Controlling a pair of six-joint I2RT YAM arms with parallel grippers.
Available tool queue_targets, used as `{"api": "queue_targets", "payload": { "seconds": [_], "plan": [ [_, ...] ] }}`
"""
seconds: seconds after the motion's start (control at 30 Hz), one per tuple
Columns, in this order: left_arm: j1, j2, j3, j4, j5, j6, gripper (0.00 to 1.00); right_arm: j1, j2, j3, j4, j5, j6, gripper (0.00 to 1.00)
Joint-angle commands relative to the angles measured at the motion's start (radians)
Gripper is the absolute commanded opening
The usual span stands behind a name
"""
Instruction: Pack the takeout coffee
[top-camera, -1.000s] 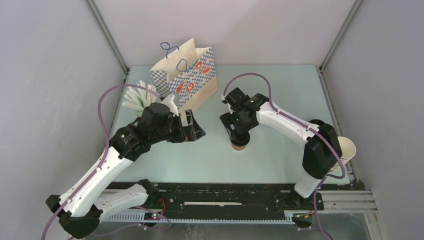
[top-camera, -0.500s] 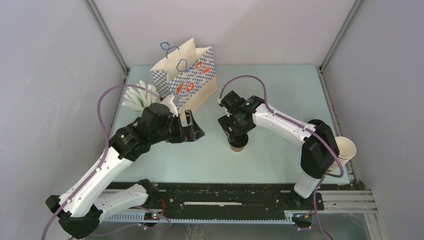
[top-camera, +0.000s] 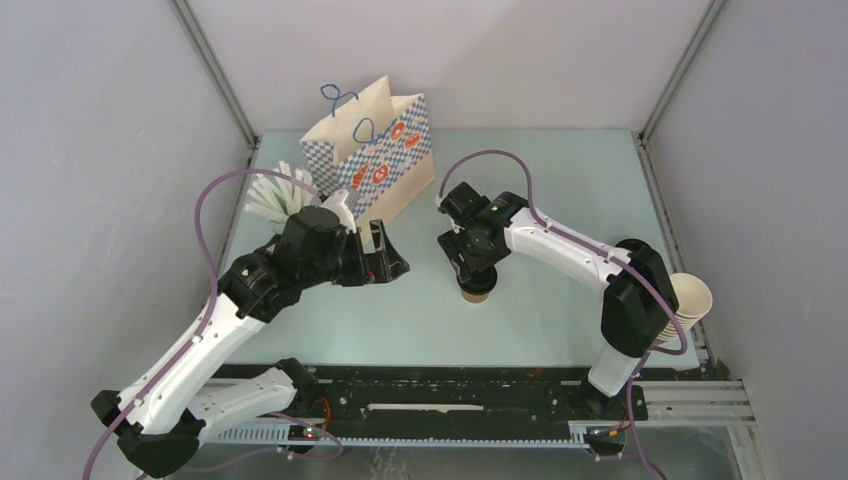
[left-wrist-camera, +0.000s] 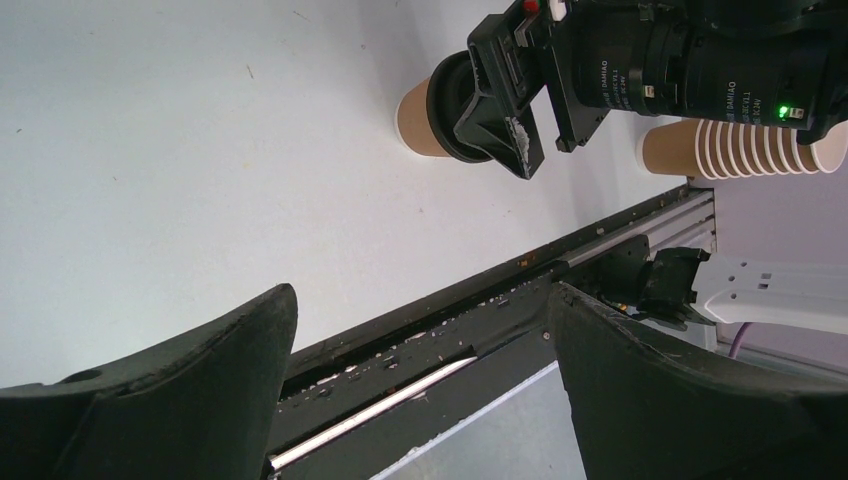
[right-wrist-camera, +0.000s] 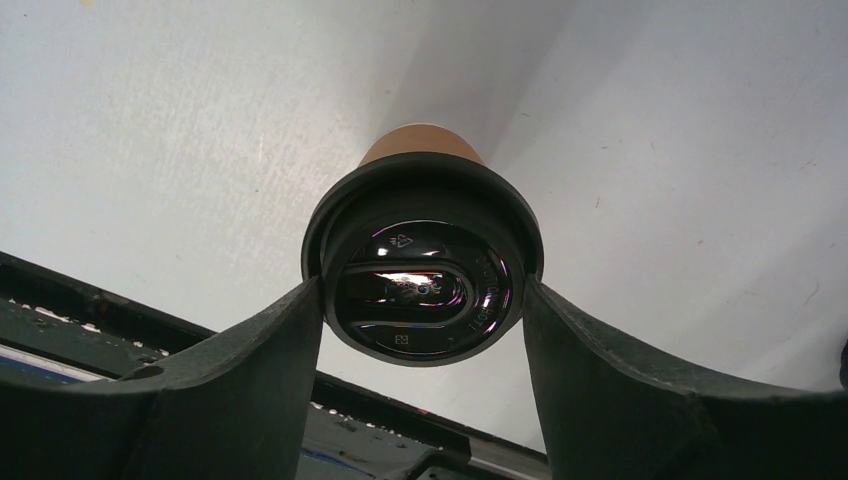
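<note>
Right claw (right-wrist-camera: 423, 292) clamped on takeout coffee (right-wrist-camera: 420, 150) at the lid rim (cup upright on worktop (top-camera: 420, 320)). Left claw (left-wrist-camera: 415, 305) spread wide, empty, left of cup.

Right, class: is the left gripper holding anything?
No, the left gripper stands open with nothing between its fingers.

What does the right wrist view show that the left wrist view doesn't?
Only right wrist: the top face of the small tan paper cup with a round black plastic lid, its rim touched on both sides. Only left wrist: the stack of lidless tan paper cups and the open, empty left fingers. Both: that cup upright on the pale table, held by the right fingers.
</note>
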Motion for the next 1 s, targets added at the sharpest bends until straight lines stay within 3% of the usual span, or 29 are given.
{"api": "queue_targets", "payload": {
  "seconds": [0.0,0.3,0.47,0.77,0.97],
  "plan": [
    [0.000,0.000,0.021,0.013,0.004,-0.002,1.00,0.011,-0.003,0.012,0.015,0.020,0.013,0.75],
    [0.000,0.000,0.034,0.008,0.003,0.002,1.00,-0.043,-0.047,0.011,0.030,0.091,0.038,0.74],
    [0.000,0.008,0.059,-0.005,0.003,0.009,1.00,-0.210,-0.056,0.003,0.060,0.123,0.030,0.73],
    [0.000,0.005,0.111,-0.043,0.006,0.008,1.00,-0.622,0.000,0.041,0.127,0.100,0.048,0.73],
    [0.000,-0.012,0.141,-0.078,-0.004,0.006,1.00,-0.756,0.064,0.127,0.111,0.098,0.048,0.73]
  ]
}}
